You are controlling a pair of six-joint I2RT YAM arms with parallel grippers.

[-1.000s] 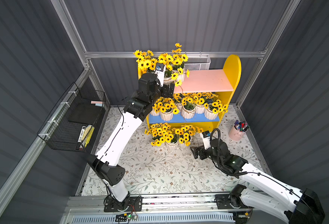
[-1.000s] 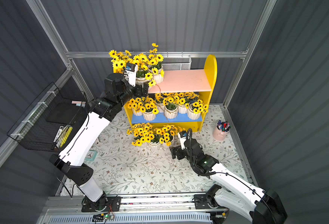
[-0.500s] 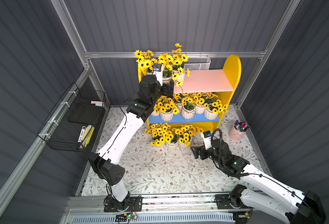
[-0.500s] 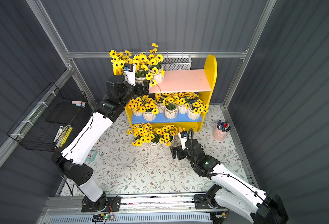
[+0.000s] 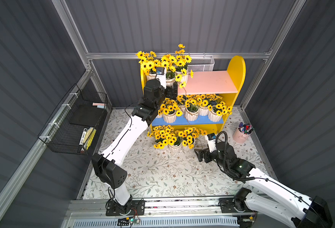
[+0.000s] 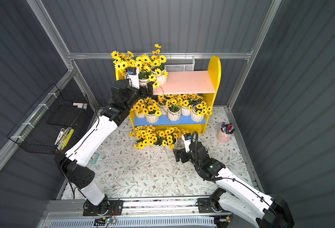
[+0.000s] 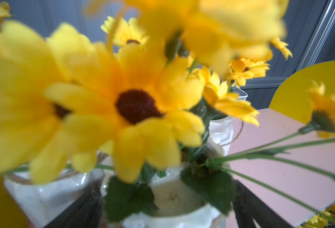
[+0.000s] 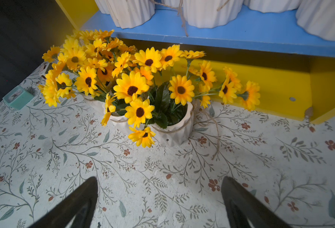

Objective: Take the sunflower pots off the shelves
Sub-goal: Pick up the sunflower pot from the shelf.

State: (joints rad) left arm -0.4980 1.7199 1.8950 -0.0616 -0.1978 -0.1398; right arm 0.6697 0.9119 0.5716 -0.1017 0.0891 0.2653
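Dark grey ribbed walls (image 5: 182, 23), framed by aluminium rails (image 5: 123, 55), enclose a desk (image 5: 162, 177) covered in a pale floral print. A black wire basket (image 5: 71, 126) hangs on a side rail, a white mesh basket (image 5: 202, 64) on the back rail. The light is even.

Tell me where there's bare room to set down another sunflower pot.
Free: the floral mat in front of the floor pots, and the pink board from the upper pots to the yellow side panel. Crowded: the blue board, full of pots.

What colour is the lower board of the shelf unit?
Blue. The lower board shows best in the right wrist view.
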